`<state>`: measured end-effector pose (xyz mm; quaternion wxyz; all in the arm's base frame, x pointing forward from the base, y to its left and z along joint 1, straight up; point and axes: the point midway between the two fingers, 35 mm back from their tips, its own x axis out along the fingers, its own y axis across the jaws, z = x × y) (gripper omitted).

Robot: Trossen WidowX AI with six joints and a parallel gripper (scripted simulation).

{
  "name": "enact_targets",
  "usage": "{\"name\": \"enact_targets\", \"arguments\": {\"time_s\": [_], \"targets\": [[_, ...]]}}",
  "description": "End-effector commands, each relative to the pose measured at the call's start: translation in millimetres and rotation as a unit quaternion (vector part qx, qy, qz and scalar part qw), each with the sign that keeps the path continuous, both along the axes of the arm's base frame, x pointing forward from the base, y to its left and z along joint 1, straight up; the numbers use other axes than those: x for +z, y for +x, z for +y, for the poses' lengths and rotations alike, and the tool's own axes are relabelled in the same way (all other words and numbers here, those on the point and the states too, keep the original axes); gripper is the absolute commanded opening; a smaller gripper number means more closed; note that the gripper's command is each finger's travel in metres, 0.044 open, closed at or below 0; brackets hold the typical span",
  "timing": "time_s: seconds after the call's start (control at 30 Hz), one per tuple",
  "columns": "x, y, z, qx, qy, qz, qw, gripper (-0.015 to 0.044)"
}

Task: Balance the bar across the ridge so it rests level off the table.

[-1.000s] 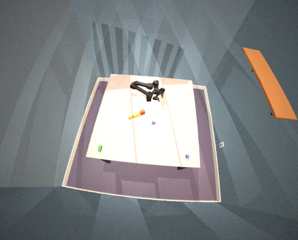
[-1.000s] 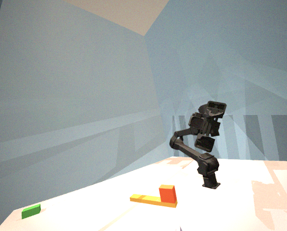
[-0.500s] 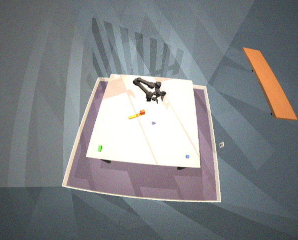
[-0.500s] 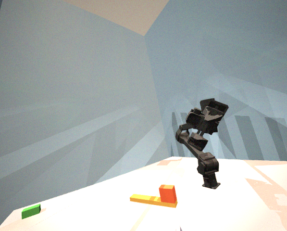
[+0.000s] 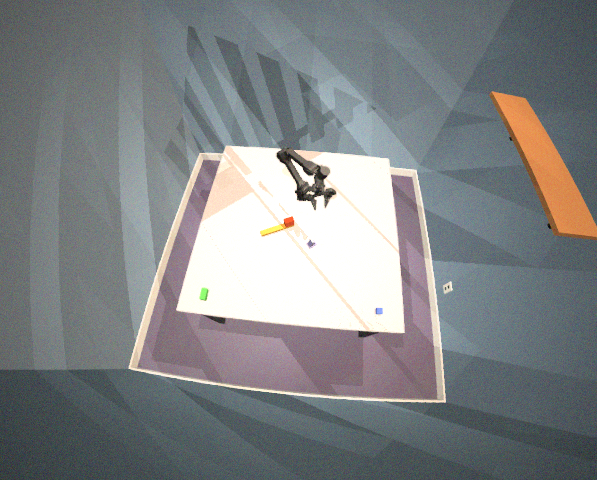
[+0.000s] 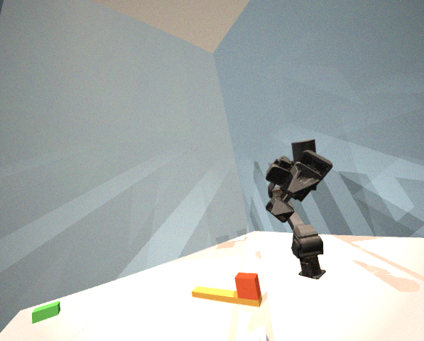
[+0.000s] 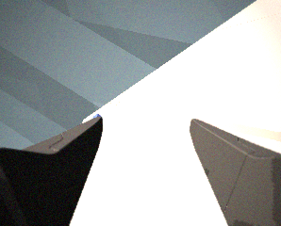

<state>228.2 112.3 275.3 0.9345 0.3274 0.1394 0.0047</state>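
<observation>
A yellow bar (image 5: 272,230) (image 6: 214,293) lies flat on the white table, with a red block (image 5: 288,222) (image 6: 247,286) on one end. A small purple ridge (image 5: 310,243) stands on the table a little apart from the bar's red-block end; only its pale tip shows at the bottom edge of the exterior view. My gripper (image 5: 320,207) (image 7: 146,123) is open and empty, raised above the table on the arm's side of the bar and the ridge. In the wrist view, no bar or ridge shows between the fingers.
A green block (image 5: 203,293) (image 6: 45,312) lies near one table corner. A small blue cube (image 5: 379,311) (image 7: 97,116) lies near another corner. An orange board (image 5: 546,165) stands off beyond the table (image 5: 339,289).
</observation>
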Motion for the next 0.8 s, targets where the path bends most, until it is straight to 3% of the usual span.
{"name": "enact_targets", "arguments": {"time_s": [0.0,0.77], "targets": [[-4,11,-6,-0.013,-0.026,0.026,0.999,0.0315],[-32,51,-58,-0.085,-0.104,0.185,0.974,0.0315]]}}
